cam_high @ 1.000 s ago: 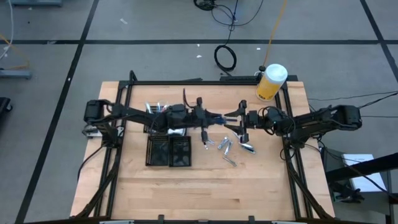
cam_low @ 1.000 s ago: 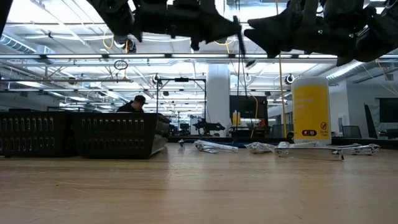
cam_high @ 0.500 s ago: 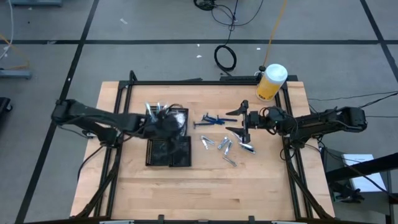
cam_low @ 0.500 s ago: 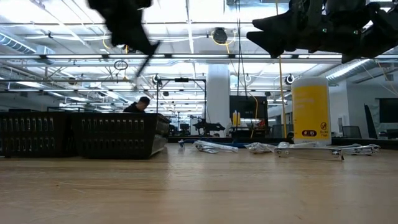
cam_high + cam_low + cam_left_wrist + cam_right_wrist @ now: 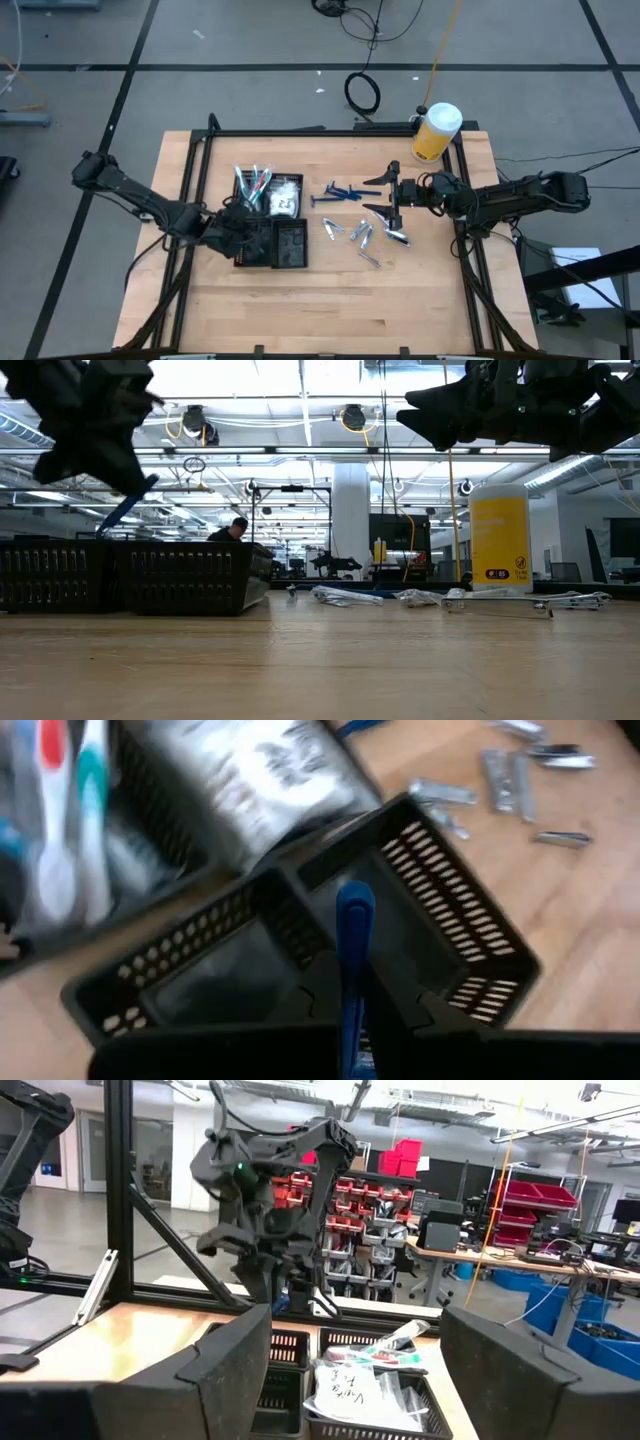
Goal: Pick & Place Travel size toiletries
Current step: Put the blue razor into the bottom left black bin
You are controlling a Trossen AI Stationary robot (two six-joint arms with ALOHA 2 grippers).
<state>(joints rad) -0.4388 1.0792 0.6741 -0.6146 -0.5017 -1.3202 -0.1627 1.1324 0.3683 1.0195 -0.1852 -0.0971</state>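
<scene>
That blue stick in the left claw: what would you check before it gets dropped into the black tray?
1. Left gripper shut on the blue stick: ok.
2. Gripper above the tray: ok, over its near left part.
3. Compartment under the stick free: ok, looks empty in the left wrist view.
4. Far compartments hold toothbrushes and packets: ok.
5. Right gripper open, hanging above the loose items, away from the tray: ok.
6. Stick's height above the tray floor: cannot tell.

- Desk (image 5: pixel 330 300): pale wood, smooth, matt.
- Tray (image 5: pixel 440 910): black perforated plastic.
- Razor (image 5: pixel 354 960): glossy blue plastic.
- Nail clippers: silvery, shiny.
- Packets (image 5: pixel 262 760): clear, glossy film.
- Jar (image 5: pixel 434 135): yellow plastic, white lid.
</scene>
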